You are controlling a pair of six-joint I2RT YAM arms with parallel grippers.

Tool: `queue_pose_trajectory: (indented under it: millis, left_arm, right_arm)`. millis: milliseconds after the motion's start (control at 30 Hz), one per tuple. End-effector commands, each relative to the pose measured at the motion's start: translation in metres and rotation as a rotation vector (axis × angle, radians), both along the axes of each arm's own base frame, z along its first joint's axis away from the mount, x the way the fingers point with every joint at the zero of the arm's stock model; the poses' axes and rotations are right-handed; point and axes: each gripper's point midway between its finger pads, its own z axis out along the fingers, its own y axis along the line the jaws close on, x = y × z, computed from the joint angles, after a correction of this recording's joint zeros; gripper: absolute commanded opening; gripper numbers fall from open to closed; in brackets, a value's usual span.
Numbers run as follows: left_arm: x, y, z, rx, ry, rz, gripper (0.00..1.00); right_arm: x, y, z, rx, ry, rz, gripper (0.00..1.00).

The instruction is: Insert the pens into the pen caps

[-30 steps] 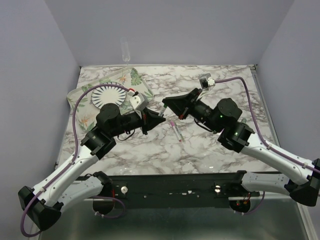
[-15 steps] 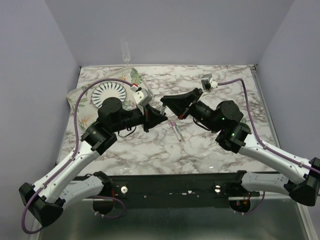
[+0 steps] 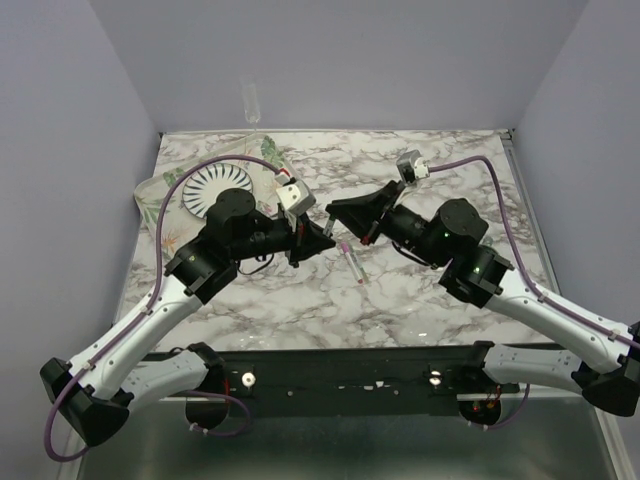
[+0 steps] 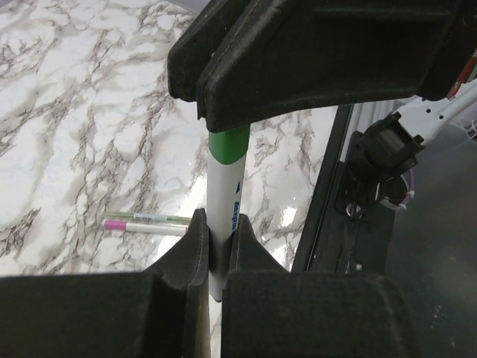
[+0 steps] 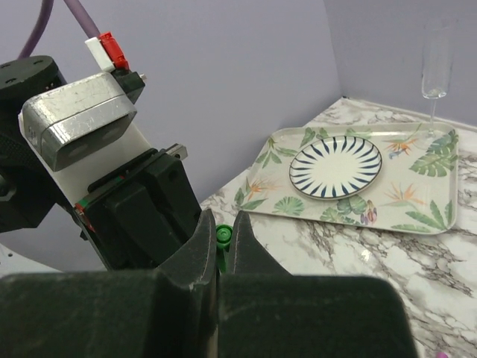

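Note:
My left gripper [image 3: 325, 240] is shut on a white-barrelled pen [image 4: 223, 216], held about upright in the left wrist view. The pen's green end [image 4: 228, 145] runs up into the jaws of my right gripper [image 4: 216, 104]. My right gripper [image 5: 221, 224] is shut on the green cap [image 5: 223, 236], tip to tip with my left gripper [image 5: 149, 209]. The two grippers meet above the table's middle [image 3: 330, 222]. A second white pen [image 3: 351, 264] with a pink end lies flat on the marble just right of them; it also shows in the left wrist view [image 4: 145, 224].
A leaf-patterned tray [image 3: 160, 200] at the back left carries a blue-striped plate [image 3: 215, 183]; both show in the right wrist view, the plate [image 5: 335, 165] on the tray. A tall glass [image 3: 251, 105] stands at the tray's far corner. The table's black front rail [image 3: 340, 375] lies below.
My left gripper has barely moved, still holding the pen at my right gripper. The right gripper has also barely moved. Less of the striped plate now shows.

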Motion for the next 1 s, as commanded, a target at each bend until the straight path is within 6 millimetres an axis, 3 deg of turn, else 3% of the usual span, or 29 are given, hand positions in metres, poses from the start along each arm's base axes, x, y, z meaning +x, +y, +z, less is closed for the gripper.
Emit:
queue_pose_trajectory:
  millis: [0,233,467,700,833,967]
  left_arm:
    - [0.041,0.021,0.134,-0.258,-0.375,0.230,0.00]
    - [0.042,0.019,0.144,-0.258,-0.390,0.221,0.00]
    - [0.045,0.021,0.150,-0.267,-0.414,0.236,0.00]
    - [0.057,0.030,0.150,-0.233,-0.406,0.319,0.00]
    - [0.060,0.029,0.144,-0.218,-0.404,0.320,0.00]
    - [0.059,0.024,0.124,-0.192,-0.369,0.297,0.00]
  right_arm:
    - [-0.087,0.007,-0.168,-0.475,0.410,0.336,0.01]
    - [-0.101,0.014,-0.184,-0.449,0.480,0.412,0.01]
    - [-0.102,0.019,-0.182,-0.413,0.497,0.421,0.01]
    - [-0.095,0.014,-0.212,-0.461,0.592,0.311,0.01]
    - [-0.097,0.020,-0.208,-0.450,0.586,0.299,0.01]
    - [-0.086,0.019,-0.187,-0.401,0.565,0.231,0.01]
